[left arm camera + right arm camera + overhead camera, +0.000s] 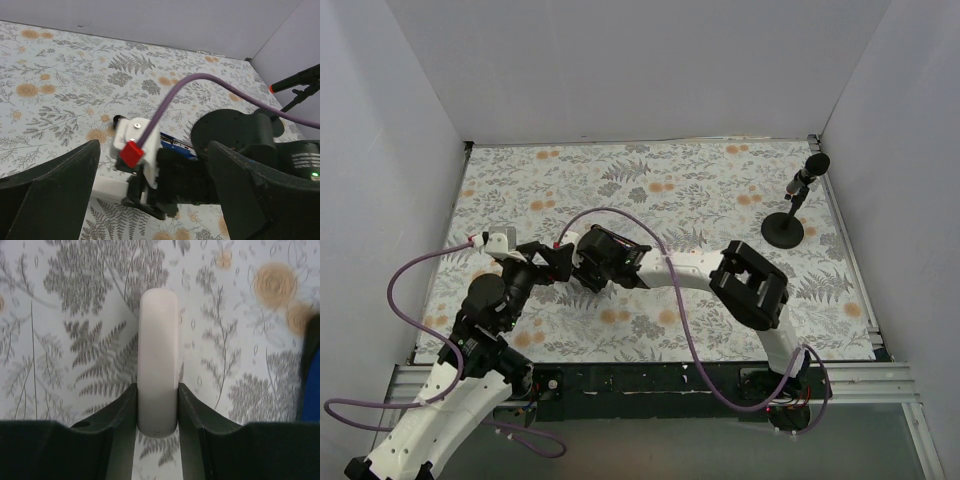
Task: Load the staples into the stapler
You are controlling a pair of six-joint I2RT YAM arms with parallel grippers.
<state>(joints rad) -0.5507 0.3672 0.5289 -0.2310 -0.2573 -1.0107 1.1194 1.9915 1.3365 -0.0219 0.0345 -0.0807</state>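
Observation:
My right gripper is shut on a thick, pale whitish object with a rounded end that sticks out past the fingertips, low over the floral table. The left wrist view shows the object jutting left from the right gripper. The blue stapler lies just behind that gripper, mostly hidden, and a blue edge of it shows at the right of the right wrist view. My left gripper is open and empty, its jaws wide apart and facing the right gripper. In the top view the two grippers meet at left centre, the left beside the right.
A black microphone stand is at the back right, also in the left wrist view. A purple cable arcs from the right wrist camera. White walls enclose the floral table.

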